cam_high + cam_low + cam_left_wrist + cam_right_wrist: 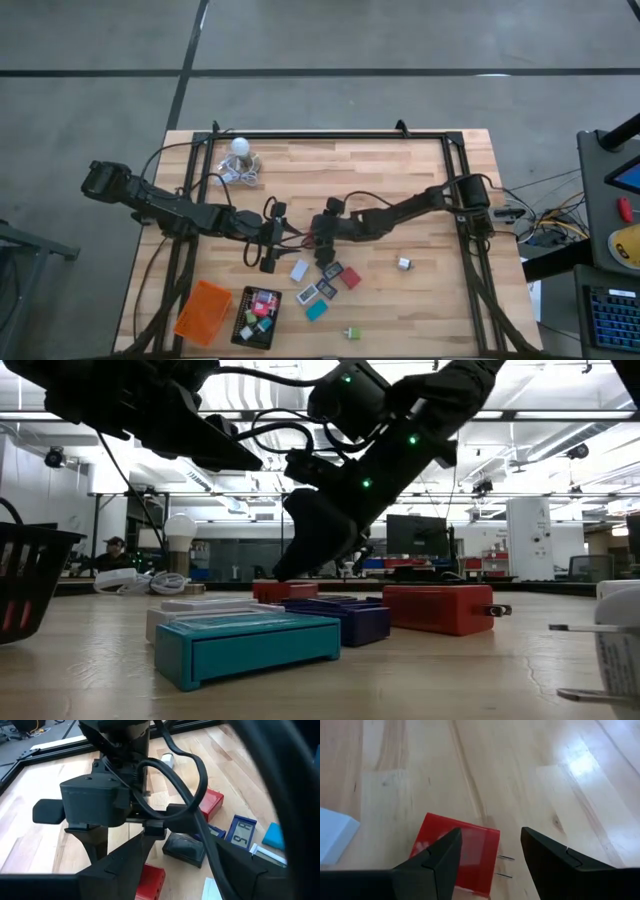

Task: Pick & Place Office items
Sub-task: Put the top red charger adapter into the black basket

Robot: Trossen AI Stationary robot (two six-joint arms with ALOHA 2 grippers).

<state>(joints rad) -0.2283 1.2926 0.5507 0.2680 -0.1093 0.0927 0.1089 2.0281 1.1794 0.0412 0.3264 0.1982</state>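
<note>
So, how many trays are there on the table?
2. The orange tray lies at the left of the table in the high view; the black tray sits just beside it, holding small pieces. None seems hidden.

The high camera looks straight down on the whole wooden surface [420, 200], the low one sits at its level facing the room, close behind the teal block [245, 645], the left wrist camera looks across the table at a slant, and the right one rides close above the red block [457, 855], which all four views share.
</note>
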